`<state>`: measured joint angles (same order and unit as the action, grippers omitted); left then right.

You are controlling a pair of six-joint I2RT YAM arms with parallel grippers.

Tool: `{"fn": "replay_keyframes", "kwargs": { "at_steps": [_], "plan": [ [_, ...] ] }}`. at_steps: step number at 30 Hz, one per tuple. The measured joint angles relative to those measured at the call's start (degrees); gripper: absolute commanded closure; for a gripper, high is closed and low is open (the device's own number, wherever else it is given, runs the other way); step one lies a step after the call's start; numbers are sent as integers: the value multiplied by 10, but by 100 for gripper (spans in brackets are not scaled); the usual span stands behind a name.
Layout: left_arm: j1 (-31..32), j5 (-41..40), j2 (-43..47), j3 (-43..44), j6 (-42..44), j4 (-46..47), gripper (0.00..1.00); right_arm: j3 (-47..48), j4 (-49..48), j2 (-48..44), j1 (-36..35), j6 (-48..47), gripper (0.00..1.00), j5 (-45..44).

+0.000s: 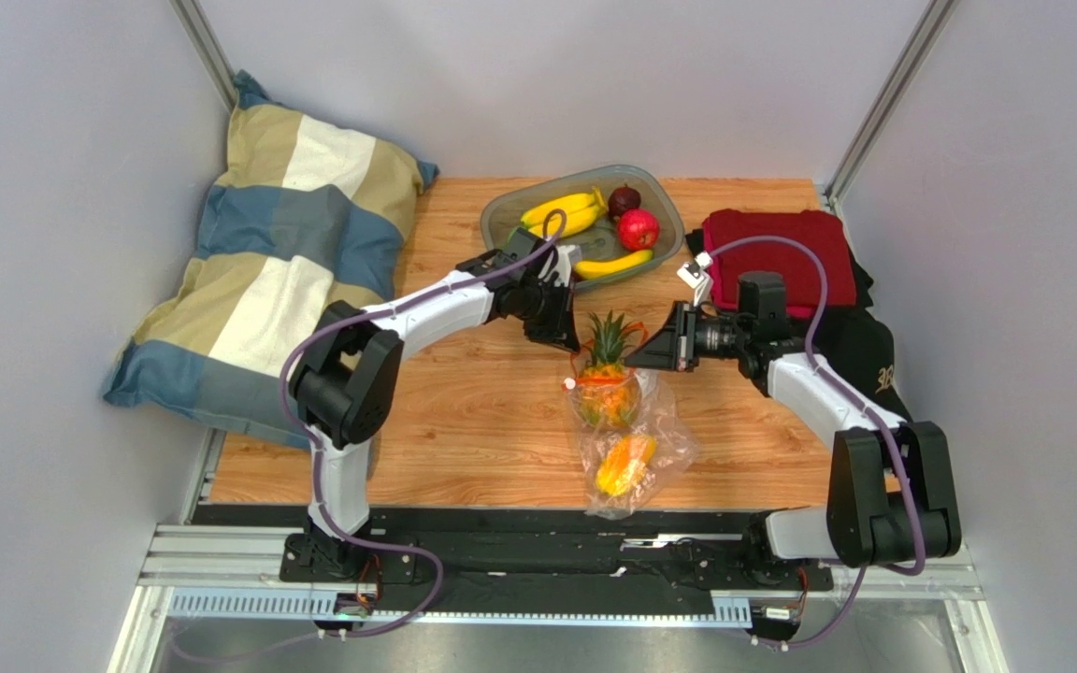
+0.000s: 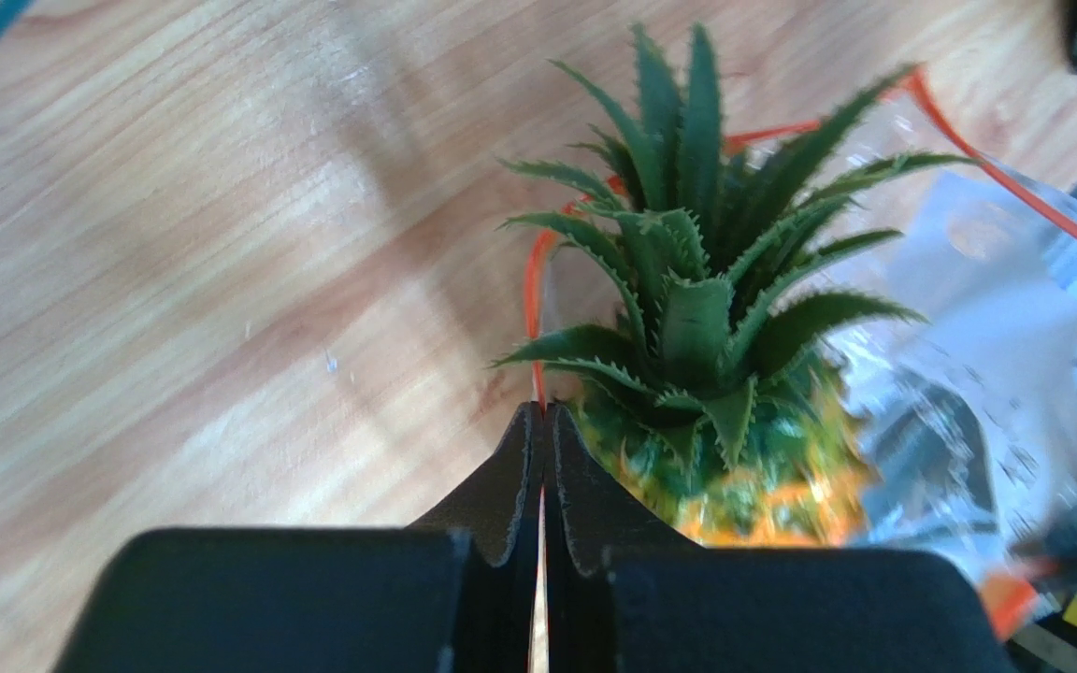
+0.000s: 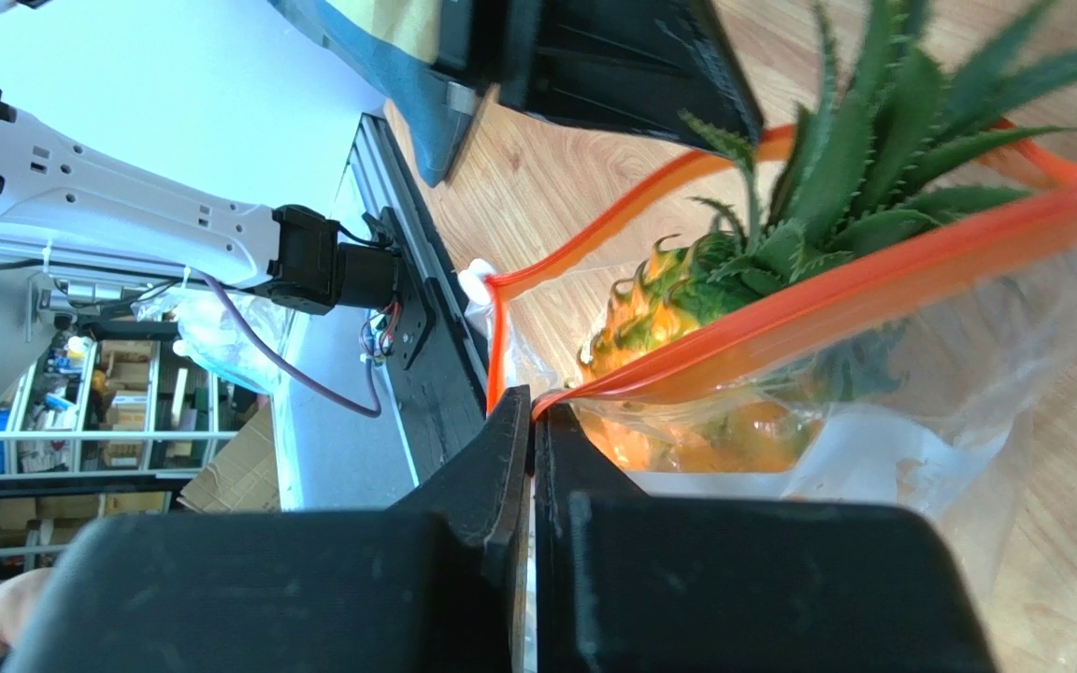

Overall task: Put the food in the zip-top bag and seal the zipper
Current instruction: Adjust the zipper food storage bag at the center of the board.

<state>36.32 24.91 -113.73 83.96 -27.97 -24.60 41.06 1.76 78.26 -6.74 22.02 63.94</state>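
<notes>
two robot arms work a clear crinkly plastic zip-top bag [image 1: 659, 428] at the middle of a wooden desk [image 1: 474, 407], its mouth turned toward the far side. the left tool [image 2: 544, 415] is clenched tight, and the bag's thin orange-red zipper strip [image 2: 536, 302] runs straight into its closed tips on the left side of the mouth. the right tool [image 3: 532, 407] is likewise clenched, gripping the same strip on the opposite side, where the orange band stretches away from its tips across the right wrist view. between the two, a small pineapple with a spiky green crown [image 1: 609, 368] sits in the bag's mouth, its yellow-orange body inside the plastic and its leaves sticking out past the strip, which stands apart around it. deeper in the bag, toward the near edge of the desk, lies an orange-yellow fruit [image 1: 626, 463].

at the far side, a grey-green translucent tray [image 1: 502, 225] holds yellow bananas [image 1: 568, 212], a dark purple round fruit [image 1: 624, 199] and a red round fruit [image 1: 638, 229]. a blue, cream and tan striped pillow [image 1: 277, 267] lies at the left, a folded red cloth [image 1: 783, 253] on black fabric [image 1: 874, 351] at the right.
</notes>
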Motion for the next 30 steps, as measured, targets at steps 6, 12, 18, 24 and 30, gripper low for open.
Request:
{"fn": "replay_keyframes", "kwargs": {
  "at_steps": [6,12,18,24,30],
  "plan": [
    [-7,8,98,-30,14,-1,100,9,11,-28,0,-1,100,0],
    [-7,13,189,-33,40,0,100,27,14,-50,0,0,100,0],
    [-4,16,252,-26,84,-5,100,63,13,-83,-2,28,100,-1],
    [-3,16,322,2,125,-14,100,106,16,-151,-3,61,100,-4],
    [6,17,387,41,153,-17,100,170,55,-200,-8,83,100,-27]
  ]
}}
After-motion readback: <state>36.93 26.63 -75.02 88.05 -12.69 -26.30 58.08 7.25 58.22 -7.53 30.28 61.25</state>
